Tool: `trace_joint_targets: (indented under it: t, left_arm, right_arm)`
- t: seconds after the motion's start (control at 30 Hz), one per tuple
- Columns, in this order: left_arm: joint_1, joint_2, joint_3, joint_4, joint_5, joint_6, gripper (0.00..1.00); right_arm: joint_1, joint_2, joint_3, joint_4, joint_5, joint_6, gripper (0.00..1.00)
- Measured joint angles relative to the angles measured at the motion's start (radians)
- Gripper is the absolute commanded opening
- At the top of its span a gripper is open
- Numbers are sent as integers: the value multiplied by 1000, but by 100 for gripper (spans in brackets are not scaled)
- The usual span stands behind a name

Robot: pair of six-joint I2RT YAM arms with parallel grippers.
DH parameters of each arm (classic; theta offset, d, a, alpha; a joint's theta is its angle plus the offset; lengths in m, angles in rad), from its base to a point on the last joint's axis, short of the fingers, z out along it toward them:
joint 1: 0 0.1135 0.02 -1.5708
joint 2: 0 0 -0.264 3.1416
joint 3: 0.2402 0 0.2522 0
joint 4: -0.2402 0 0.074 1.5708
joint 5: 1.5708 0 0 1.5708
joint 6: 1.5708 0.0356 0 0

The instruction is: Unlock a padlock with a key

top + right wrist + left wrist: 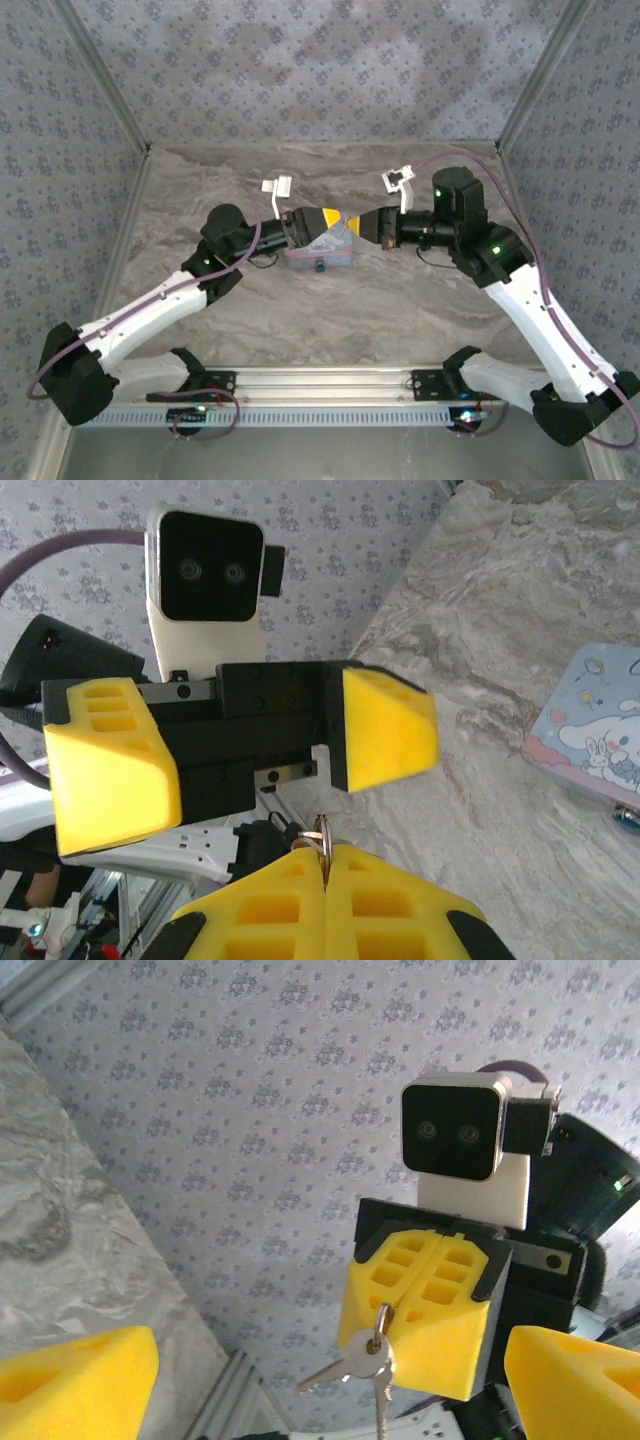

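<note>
1. The padlock (320,267) is seen as a tiny dark bluish speck beneath the left gripper (250,748), beside the pale blue tin (598,730).
2. The left gripper's fingers are spread wide, with nothing held.
3. The right gripper (425,1320) is clamped on a key ring (322,832).
4. Dangling keys (372,1370) are caught by the left wrist view; the tin's cartoon lid is picked up by the right wrist view.

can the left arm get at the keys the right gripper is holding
Probably yes: the left gripper is open and faces the right gripper head-on. The keys dangle clear of its shut jaws, and nothing stands between the two.
</note>
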Motion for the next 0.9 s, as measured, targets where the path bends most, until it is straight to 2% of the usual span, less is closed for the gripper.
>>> trace_joint_targets:
  t: [0.2,0.43,0.9]
  left_arm:
    - [0,33,-35,95,1,-157,91]
    - [-15,67,-37,130,4,-249,90]
    - [-21,80,-39,198,3,-314,67]
  right_arm:
    - [-10,29,0,34,1,0,0]
    - [-10,67,0,70,0,2,0]
    - [-6,71,-45,117,-8,7,0]
